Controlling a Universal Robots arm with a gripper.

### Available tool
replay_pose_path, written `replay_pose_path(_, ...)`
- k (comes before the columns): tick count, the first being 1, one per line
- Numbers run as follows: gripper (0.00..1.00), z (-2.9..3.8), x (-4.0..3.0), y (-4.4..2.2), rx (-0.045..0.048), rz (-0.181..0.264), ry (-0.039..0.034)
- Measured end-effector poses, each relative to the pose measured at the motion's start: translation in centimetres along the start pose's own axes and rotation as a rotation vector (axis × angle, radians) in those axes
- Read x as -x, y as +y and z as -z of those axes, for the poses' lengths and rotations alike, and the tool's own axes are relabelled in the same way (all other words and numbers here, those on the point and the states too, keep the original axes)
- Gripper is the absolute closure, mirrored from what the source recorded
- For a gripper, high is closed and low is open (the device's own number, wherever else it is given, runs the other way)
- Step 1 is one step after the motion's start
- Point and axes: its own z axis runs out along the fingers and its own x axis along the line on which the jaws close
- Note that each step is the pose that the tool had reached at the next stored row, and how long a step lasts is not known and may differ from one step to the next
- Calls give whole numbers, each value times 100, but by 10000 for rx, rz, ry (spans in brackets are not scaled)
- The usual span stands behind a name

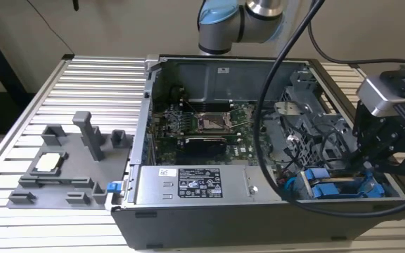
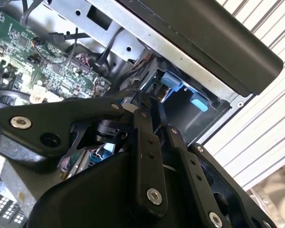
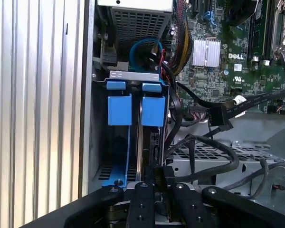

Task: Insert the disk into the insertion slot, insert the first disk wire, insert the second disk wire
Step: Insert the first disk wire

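In the first wrist view the grey metal drive cage stands open, with its insertion slot [image 3: 133, 142] edged by blue rails. The disk [image 3: 149, 147] stands edge-on in it as a dark slab under a bright blue carrier tab [image 3: 153, 111]; a second blue tab [image 3: 119, 109] sits beside it. My gripper [image 3: 160, 178] hovers right at the disk's near end with its fingers drawn together; I cannot tell whether they pinch anything. A loose black wire connector [image 3: 217, 115] lies beside the cage. In the exterior view my gripper [image 1: 369, 168] hangs over the blue-railed insertion slot [image 1: 339, 188].
The open computer case [image 1: 259, 226] lies on a slatted metal table [image 1: 90, 89]. A long grey power-supply box [image 1: 188, 184] and the green board [image 1: 210, 126] fill its middle. Black cables [image 3: 204, 156] crowd the cage's side. A grey fixture tray [image 1: 61, 163] sits on the exterior view's left.
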Motion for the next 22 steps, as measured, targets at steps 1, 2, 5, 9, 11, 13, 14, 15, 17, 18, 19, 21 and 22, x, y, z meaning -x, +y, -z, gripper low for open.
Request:
replay_pose_path(1,81,-4,-1,0,-1,-14,2)
replay_pose_path(2,81,-6,-1,0,-2,-28,4)
replay_pose_path(5,81,-10,-2,0,-4,-39,1)
replay_pose_path(9,81,-22,-3,0,-9,-83,-10)
replay_pose_path(11,81,-30,-4,0,-13,-110,-32)
replay_pose_path(13,81,-37,-4,-1,-19,-139,-74)
replay_pose_path(14,81,-40,-4,-1,-22,-161,-92)
replay_pose_path(15,81,-43,-4,-1,-25,-191,-111)
replay_pose_path(17,81,-48,-5,-2,-31,-254,-132)
replay_pose_path(18,81,-49,-6,-4,-34,-286,-134)
replay_pose_path(19,81,-50,-6,-5,-37,-320,-134)
replay_pose_path(21,81,-49,-7,-8,-43,-384,-125)
replay_pose_path(22,81,-49,-7,-9,-43,-412,-123)
